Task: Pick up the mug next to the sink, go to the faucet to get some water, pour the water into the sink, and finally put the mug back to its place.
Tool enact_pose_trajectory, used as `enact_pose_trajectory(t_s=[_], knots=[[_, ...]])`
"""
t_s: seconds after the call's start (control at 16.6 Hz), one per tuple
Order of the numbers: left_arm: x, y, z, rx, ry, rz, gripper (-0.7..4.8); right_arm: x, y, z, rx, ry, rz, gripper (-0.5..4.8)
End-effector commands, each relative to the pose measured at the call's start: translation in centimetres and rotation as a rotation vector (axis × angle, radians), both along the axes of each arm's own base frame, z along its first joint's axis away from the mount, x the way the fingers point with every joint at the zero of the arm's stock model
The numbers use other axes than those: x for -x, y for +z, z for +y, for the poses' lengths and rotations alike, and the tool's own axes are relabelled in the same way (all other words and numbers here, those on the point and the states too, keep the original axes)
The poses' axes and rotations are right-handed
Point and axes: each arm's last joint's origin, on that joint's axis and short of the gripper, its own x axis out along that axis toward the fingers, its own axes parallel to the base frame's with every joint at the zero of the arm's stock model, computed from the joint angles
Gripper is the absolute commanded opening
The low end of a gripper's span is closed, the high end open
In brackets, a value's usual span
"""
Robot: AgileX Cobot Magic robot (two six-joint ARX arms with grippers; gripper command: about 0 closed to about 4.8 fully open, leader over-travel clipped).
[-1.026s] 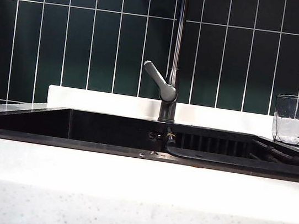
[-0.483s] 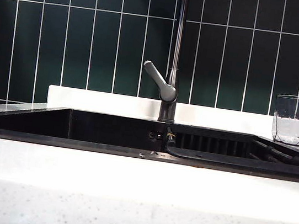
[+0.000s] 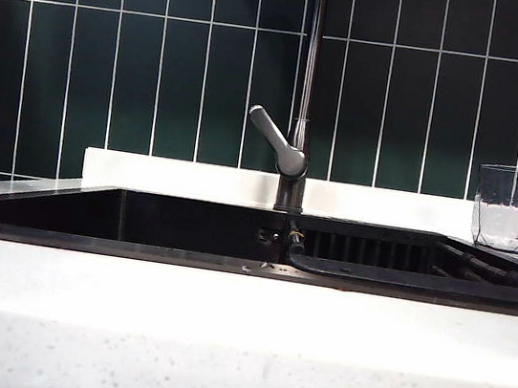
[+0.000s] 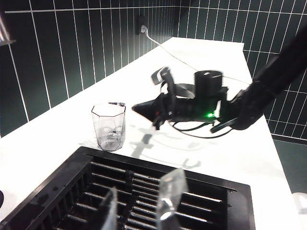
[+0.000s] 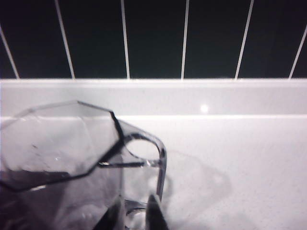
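A white tabletop fills the foreground, its front edge giving onto the black sink, where a ribbed rack covers the right-hand part of the basin. High over the sink's left part hangs the left hand, its clear fingers partly spread and grasping nothing, parked clear of the work. Behind the basin rises the faucet, lever angled up to the left.

The mug stands upright on the tabletop just past the sink's right rim, handle turned away from the basin, apparently back on its resting spot. The right hand hovers just beside that handle, level with the rim; its dark fingertips sit either side of the handle's lower loop in the right wrist view, nearly closed but not clamped on it.

Room is generous behind and to the right, where bare tabletop runs to the tiled wall. The tight edge is the sink's rim, near the mug's base.
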Motion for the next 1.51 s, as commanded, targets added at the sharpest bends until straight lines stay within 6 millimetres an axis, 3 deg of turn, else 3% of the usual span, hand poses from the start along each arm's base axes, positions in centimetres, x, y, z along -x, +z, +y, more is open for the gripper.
enact_pose_trajectory(t_s=[0.06, 0.6, 0.78, 1.15, 1.51], knots=[[0.8, 0.0, -0.2, -0.019, 0.028, -0.040, 0.79, 1.3, 1.2, 0.3, 0.003, 0.001, -0.040, 0.67], [5.8, 2.1, -0.5, -0.088, 0.220, -0.139, 0.79, 5.8, 4.5, 1.6, -0.039, 0.014, -0.102, 0.67], [6.5, 2.6, -0.3, -0.090, 0.286, -0.153, 0.79, 6.9, 5.3, 2.2, -0.041, 0.034, -0.096, 0.67], [8.7, 1.6, -0.8, -0.114, 0.454, -0.185, 0.79, 9.6, 7.3, 3.9, -0.032, 0.057, -0.151, 0.63], [12.9, 0.9, 2.0, -0.016, 0.662, -0.220, 0.79, 13.8, 9.5, 4.8, -0.006, 0.078, -0.189, 0.62]])
